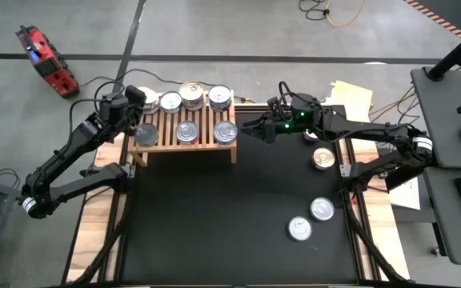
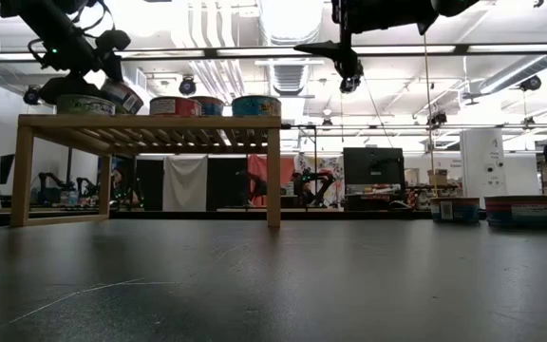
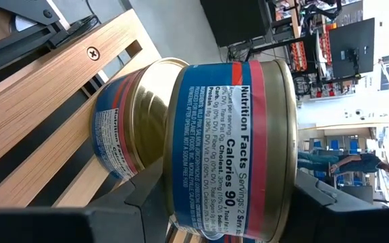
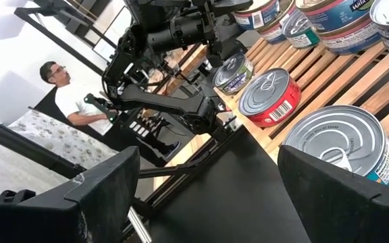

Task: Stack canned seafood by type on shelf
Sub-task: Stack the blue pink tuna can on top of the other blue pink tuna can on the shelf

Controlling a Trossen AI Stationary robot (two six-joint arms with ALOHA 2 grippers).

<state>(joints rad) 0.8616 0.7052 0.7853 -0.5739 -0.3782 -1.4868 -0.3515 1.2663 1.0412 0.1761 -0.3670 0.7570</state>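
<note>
While the left tool (image 1: 144, 128) clamped a can (image 3: 231, 148) over the shelf (image 1: 184, 142), the right tool (image 1: 256, 128) hovered nearby, fingers apart.

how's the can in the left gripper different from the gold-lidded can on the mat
The can in the left gripper is clamped and tilted over the shelf; the gold-lidded can lies flat and free on the black mat near the right arm. The held can's lid is gold, like the other's. Both are small round tins.

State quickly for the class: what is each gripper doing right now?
Left gripper: shut on a can over the shelf.
Right gripper: open, holding nothing, beside the shelf.
</note>
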